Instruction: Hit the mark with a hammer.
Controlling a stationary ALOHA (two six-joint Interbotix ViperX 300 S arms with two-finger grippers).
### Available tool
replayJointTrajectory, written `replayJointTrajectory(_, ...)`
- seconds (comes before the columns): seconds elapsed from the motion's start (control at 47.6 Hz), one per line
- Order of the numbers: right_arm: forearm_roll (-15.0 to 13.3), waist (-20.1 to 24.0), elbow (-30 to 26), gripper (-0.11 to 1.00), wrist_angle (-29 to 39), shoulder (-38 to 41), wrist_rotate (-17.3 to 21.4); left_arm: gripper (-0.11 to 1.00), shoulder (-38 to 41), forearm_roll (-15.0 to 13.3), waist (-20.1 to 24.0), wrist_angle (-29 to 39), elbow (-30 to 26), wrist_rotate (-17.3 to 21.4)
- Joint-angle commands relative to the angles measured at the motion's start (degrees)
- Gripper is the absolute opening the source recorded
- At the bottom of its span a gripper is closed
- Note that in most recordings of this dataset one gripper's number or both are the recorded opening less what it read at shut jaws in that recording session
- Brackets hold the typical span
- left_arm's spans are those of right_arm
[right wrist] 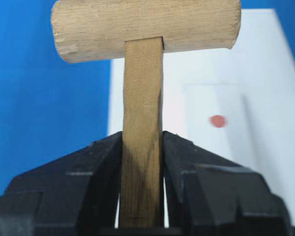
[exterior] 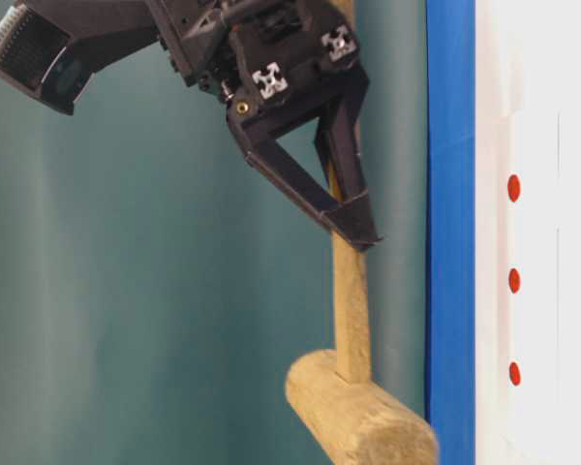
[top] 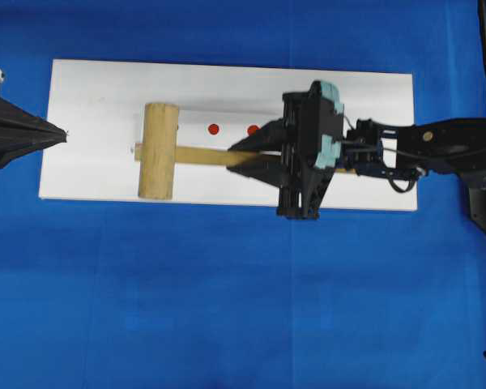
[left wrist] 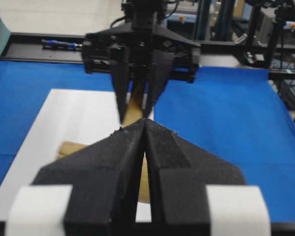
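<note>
The right gripper [top: 245, 154] has its jaws clamped on the handle of the hammer [top: 159, 151], one black finger on each flat side of the squared shaft. In the overhead view the hammer lies across the middle of the white board [top: 89, 89], its thick round head at the nine o'clock end and the handle running toward three o'clock into the gripper. The table-level view shows the hammer lifted clear of the board, the head [exterior: 360, 418] away from the surface.

Two red dots show on the board in the overhead view, one [top: 213, 129] just at two o'clock of the hammer head, another [top: 253, 130] partly hidden by the gripper; the table-level view shows three in a row.

The left gripper [top: 63, 134] sits at the nine o'clock edge of the board, jaws pressed together on nothing, pointing at the hammer head. The board rests on a blue worktop [top: 227, 300].
</note>
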Motion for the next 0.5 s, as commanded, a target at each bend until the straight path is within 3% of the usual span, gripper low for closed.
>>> replayJointTrajectory(0.0, -0.2, -0.9, -0.7, 0.1, -0.3, -1.8, -0.7, 0.0, 0.4, -0.1, -0.2, -0.3, -0.6, -0.1)
replayJointTrajectory(0.252, -0.5, -1.1, -1.0, 0.1, -0.5, -1.8, -3.3, 0.0, 0.4, -0.1, -0.1, -0.3, -0.5, -0.1)
replayJointTrajectory(0.378, -1.1, -1.8, -1.1, 0.1, -1.1, -1.8, -8.4, 0.0, 0.4, -0.1, -0.2, -0.3, -0.6, -0.1)
replayJointTrajectory(0.483, -1.2, -2.2, -1.1, 0.1, -2.5, -1.8, -15.4, 0.0, 0.4, -0.2, -0.1, -0.3, -0.5, -0.4)
